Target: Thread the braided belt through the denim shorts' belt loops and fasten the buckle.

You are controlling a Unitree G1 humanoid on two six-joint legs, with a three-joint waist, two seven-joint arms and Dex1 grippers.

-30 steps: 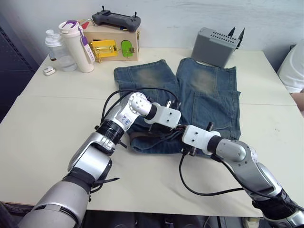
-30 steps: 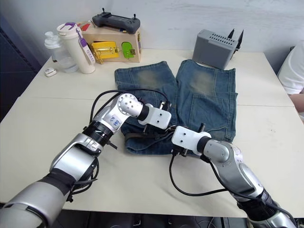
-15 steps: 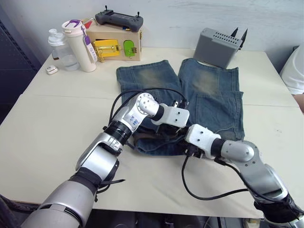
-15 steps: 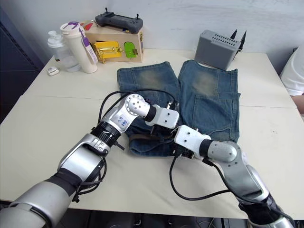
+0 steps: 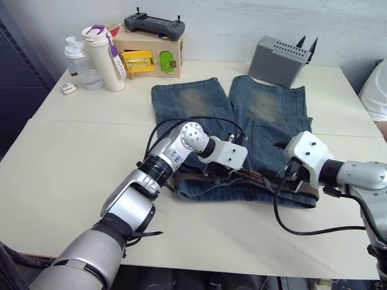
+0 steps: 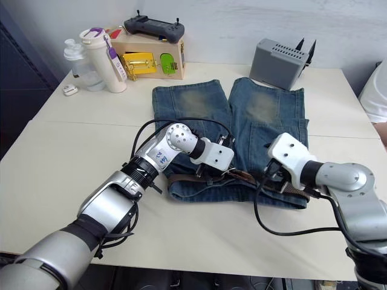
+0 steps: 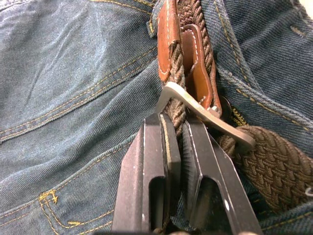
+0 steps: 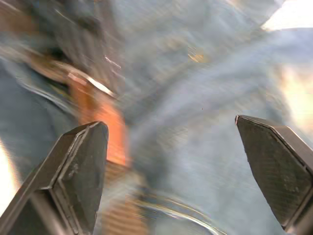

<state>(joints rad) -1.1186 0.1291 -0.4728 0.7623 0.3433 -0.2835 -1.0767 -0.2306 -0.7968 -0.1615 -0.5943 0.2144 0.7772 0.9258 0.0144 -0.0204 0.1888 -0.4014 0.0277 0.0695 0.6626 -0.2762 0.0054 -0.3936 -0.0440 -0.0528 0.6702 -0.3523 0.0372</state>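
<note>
I see the dark brown woven belt [image 7: 182,78] lying along the waistband of the faded blue denim shorts [image 5: 266,115], which are spread flat on the cream table [image 5: 78,151]. My left claw [image 7: 178,147] has its two black fingers pressed together, pinching the belt right under the small silver metal buckle [image 7: 205,115]. Just past the buckle sits a tan leather piece [image 7: 195,68]. My right claw [image 8: 171,161] is spread wide over the shorts, holding nothing, near the waistband's other end. Beyond both claws, past the shorts' legs, stands a grey box [image 5: 279,57]. The near table edge has bare room.
</note>
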